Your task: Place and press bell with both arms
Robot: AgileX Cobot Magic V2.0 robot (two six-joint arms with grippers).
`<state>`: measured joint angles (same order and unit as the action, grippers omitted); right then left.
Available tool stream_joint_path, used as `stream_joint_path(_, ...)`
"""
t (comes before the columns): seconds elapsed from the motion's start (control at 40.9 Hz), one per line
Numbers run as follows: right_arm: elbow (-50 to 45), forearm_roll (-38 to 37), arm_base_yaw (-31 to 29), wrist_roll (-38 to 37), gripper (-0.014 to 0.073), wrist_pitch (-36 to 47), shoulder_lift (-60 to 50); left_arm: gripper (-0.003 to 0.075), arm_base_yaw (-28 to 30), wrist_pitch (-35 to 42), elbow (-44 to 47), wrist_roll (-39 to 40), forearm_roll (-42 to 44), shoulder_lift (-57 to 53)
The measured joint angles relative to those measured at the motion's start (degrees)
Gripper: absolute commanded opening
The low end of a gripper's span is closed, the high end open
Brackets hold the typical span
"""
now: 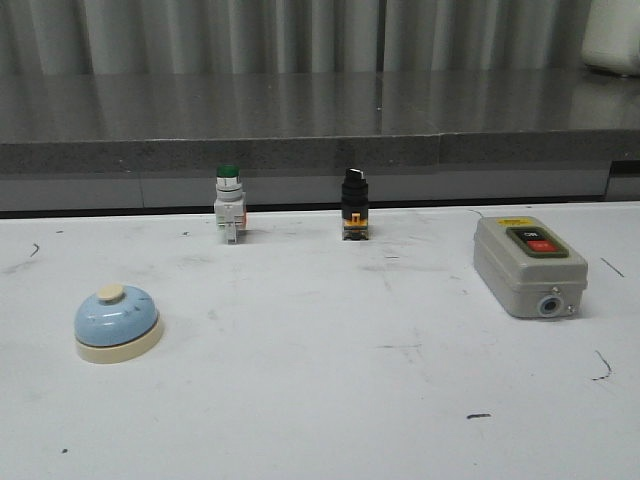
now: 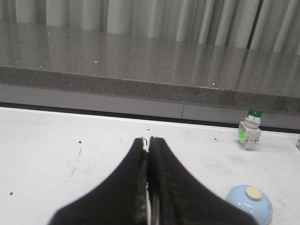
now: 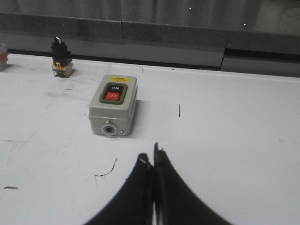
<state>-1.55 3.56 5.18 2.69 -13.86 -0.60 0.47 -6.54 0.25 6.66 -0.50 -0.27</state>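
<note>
The light-blue bell [image 1: 117, 322] with a cream base and cream button stands upright on the white table at the front left. It also shows in the left wrist view [image 2: 250, 204]. My left gripper [image 2: 148, 140] is shut and empty, above the table, apart from the bell. My right gripper [image 3: 151, 158] is shut and empty, above the table short of the grey switch box. Neither arm shows in the front view.
A grey switch box [image 1: 529, 265] with red and black buttons lies at the right, also in the right wrist view [image 3: 114, 104]. A green-capped push-button [image 1: 229, 204] and a black selector switch [image 1: 354, 204] stand at the table's back edge. A grey ledge [image 1: 300, 150] runs behind.
</note>
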Motion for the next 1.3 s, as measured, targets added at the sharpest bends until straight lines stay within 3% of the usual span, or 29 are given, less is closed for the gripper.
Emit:
stream_joint_path(1.077, 0.00, 0.00, 0.00, 0.00, -0.0062, 0.00, 0.00, -0.0020, 0.00, 0.00, 0.00, 0.00, 0.00, 0.00)
stream_joint_path(1.199, 0.00, 0.00, 0.00, -0.45, -0.0062, 2.34, 0.00, -0.0020, 0.00, 4.88, 0.00, 0.00, 0.00, 0.00)
stream_joint_path(1.297, 0.00, 0.00, 0.00, -0.69, -0.0062, 6.68, 0.00, -0.0020, 0.00, 14.50, 0.00, 0.00, 0.00, 0.00)
